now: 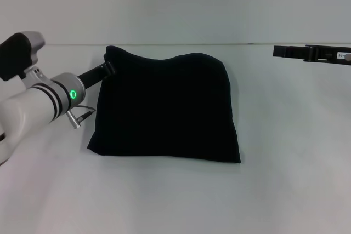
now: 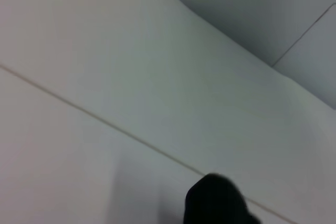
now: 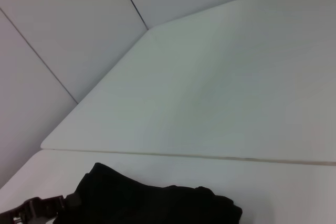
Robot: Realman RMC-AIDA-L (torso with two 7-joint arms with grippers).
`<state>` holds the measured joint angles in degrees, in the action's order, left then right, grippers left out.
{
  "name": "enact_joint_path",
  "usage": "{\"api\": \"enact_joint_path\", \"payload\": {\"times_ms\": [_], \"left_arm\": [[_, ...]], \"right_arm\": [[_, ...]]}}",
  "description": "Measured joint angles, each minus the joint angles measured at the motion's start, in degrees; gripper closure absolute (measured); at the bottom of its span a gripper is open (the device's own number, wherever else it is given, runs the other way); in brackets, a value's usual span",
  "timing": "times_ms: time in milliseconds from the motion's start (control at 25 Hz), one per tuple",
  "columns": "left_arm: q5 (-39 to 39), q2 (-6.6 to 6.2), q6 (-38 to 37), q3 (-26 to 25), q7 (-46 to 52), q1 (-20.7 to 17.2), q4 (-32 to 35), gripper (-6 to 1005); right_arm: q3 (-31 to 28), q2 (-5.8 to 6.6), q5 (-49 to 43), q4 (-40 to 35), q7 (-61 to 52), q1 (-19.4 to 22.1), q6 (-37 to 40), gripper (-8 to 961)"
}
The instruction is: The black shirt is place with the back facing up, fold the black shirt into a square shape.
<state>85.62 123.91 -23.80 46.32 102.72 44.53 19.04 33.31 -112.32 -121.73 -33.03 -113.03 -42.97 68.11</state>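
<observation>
- The black shirt [image 1: 164, 108] was seen lying flat on the white table [image 1: 175, 201], a little left of the middle, already folded into a compact, nearly square shape with its near edge straight.
- The far edge was still wavy and the far left corner stood up slightly; this was probably why the left tool [image 1: 108, 70] was placed exactly there, at that corner.
- The left tool was touching the corner of the shirt, but it could not be told whether it was pinching the fabric or was spread, because black lay against black.
- The right tool [image 1: 282, 51] was held far to the right, well apart from the shirt and above the table; it was judged to be parked so that the cloth was not disturbed. Its state could not be told either.
- In the right wrist view, the shirt [image 3: 152, 203] was seen with the left tool [image 3: 37, 209] at its corner.
- The folding was judged to be almost finished.
</observation>
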Motion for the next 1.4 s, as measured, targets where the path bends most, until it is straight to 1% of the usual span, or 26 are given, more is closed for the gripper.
{"api": "enact_joint_path", "payload": {"times_ms": [120,200,280,360,480,560,600,640,720,840,920,1000,1040,1160,1240,1400], "left_arm": [[0.22,-0.45,-0.31,0.16,-0.09,-0.64,0.87,900],[1.06,-1.17,-0.88,0.09,-0.06,-1.45,1.52,874],[2.17,-1.61,-2.55,-0.16,0.16,-2.71,3.08,848],[3.0,-1.82,-6.39,-0.35,0.43,-5.26,6.76,798],[3.03,-1.52,-11.93,-0.54,0.5,-8.81,13.05,724],[2.94,-1.19,-17.52,-1.45,0.27,-11.01,17.99,675],[2.95,-1.2,-18.95,-1.78,0.17,-11.22,18.76,650],[3.02,-1.34,-22.04,-2.62,-0.19,-11.43,20.06,610],[3.11,-2.07,-28.15,-4.19,-1.66,-11.01,20.92,530],[3.61,-3.32,-37.26,-5.38,-6.22,-9.43,20.81,411],[5.39,-3.95,-41.4,-5.45,-8.48,-8.37,20.83,318],[8.62,-4.52,-43.29,-5.38,-9.76,-7.25,21.03,225],[11.44,-4.85,-43.74,-5.22,-10.22,-6.48,21.03,178],[19.15,-5.45,-43.98,-4.68,-10.52,-4.59,20.7,99],[22.82,-5.55,-44.18,-3.84,-10.38,-3.94,20.6,47],[27.14,-5.46,-45.55,-2.31,-9.98,-3.84,20.9,47]], "right_arm": [[0.0,0.0,0.2,-0.09,0.96,0.0,0.11,242],[-0.07,-0.06,0.28,-0.26,1.38,-0.09,0.23,228],[-0.41,-0.22,0.6,-0.37,1.95,-0.3,0.06,215],[-0.62,-0.31,1.62,-0.48,2.89,-0.44,-0.12,201],[-0.68,-0.51,5.63,-0.54,6.33,-0.17,-0.58,180],[-0.69,-0.87,9.5,-0.54,10.56,0.38,-0.73,123],[-0.69,-1.14,11.38,-0.49,13.17,0.66,-0.74,94],[-0.67,-1.39,12.87,-0.4,15.22,0.86,-0.68,66],[-0.35,-1.98,14.49,-0.25,19.33,0.91,-0.69,9],[0.44,-2.67,14.18,-0.24,22.82,0.15,-0.94,8],[2.16,-2.83,13.48,-0.35,23.44,-0.44,-1.0,8],[4.97,-2.74,13.2,-0.51,23.21,-0.95,-1.02,8],[6.81,-2.52,13.17,-0.54,22.77,-1.2,-1.0,8],[12.31,-1.62,12.97,-0.56,20.93,-1.91,-1.01,9],[14.45,-1.34,11.8,-0.87,19.11,-2.48,-1.04,9],[15.42,-1.3,7.46,-1.33,16.15,-3.87,-0.79,9]]}}
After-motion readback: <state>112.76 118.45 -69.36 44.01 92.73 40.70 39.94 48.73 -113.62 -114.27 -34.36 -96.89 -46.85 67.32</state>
